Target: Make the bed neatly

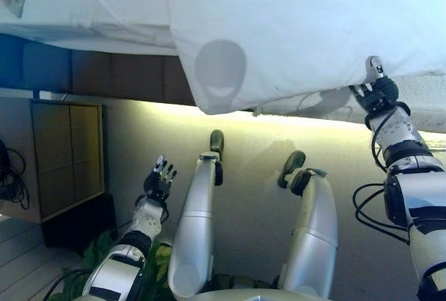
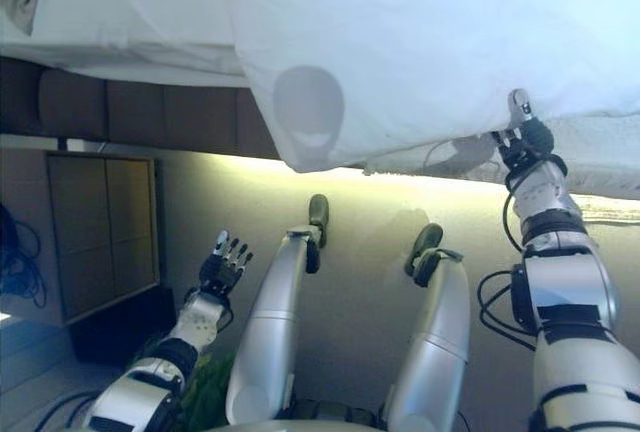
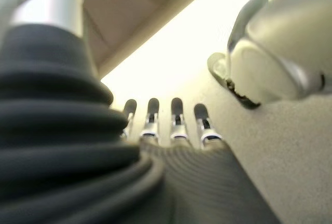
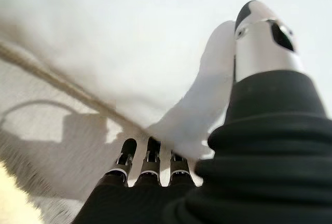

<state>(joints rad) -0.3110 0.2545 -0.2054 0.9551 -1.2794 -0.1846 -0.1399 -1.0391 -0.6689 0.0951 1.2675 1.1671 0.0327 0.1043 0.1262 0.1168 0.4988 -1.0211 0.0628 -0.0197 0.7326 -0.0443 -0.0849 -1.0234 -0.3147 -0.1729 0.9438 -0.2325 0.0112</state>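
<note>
A white duvet (image 1: 279,29) lies across the bed and its edge hangs over the near side, with one corner drooping lowest (image 1: 216,102). My right hand (image 1: 376,90) is at the duvet's hanging edge on the right. In the right wrist view a fold of the duvet (image 4: 197,110) runs between the thumb (image 4: 262,37) and the fingers (image 4: 149,164), but the hand is open and does not yet pinch the cloth. My left hand (image 1: 159,178) is low at the left, away from the bed, with fingers (image 3: 176,120) straight and holding nothing.
The white sheet and mattress side (image 1: 425,102) show under the duvet at the right. The dark bed base (image 1: 125,74) runs along the left. A wooden cabinet (image 1: 66,155) stands at the left with cables (image 1: 10,175) beside it and green leaves (image 1: 90,259) below.
</note>
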